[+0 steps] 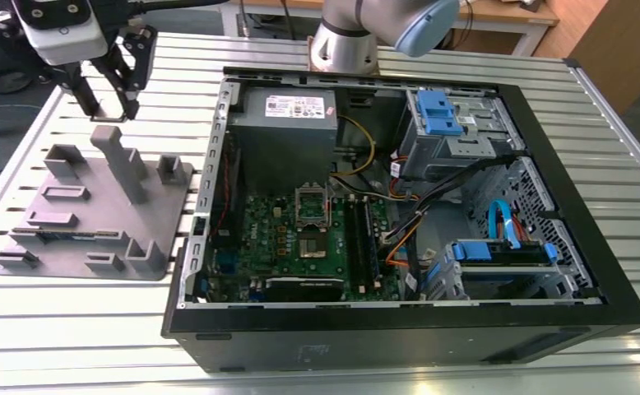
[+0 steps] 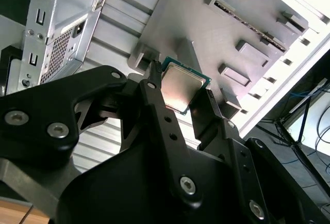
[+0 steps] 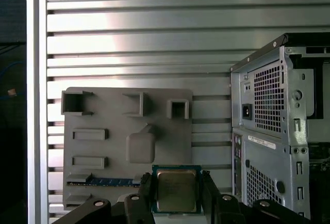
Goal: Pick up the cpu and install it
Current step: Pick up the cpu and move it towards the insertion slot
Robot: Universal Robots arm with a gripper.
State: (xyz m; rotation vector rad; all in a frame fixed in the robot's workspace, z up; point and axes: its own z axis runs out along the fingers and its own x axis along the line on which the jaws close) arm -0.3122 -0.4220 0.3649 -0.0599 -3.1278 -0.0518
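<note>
Grips the cpu (image 3: 176, 190) by its edges between closed fingers (image 2: 157, 100) of the gripper (image 1: 106, 109), hovering over the grey holder (image 1: 67, 222) (socket (image 1: 313, 206) toward four o'clock in the exterior view). Probably best kept level, squeeze gentle, no twisting.

The slatted aluminium table (image 1: 57, 329) carries a grey plastic holder (image 1: 95, 210) at the left of the exterior view. An open computer case (image 1: 408, 325) occupies the centre and right. It contains a green motherboard (image 1: 265, 239) with a metal-framed socket (image 1: 313, 206), a power supply (image 1: 287, 111) and blue drive brackets (image 1: 435, 111).
</note>
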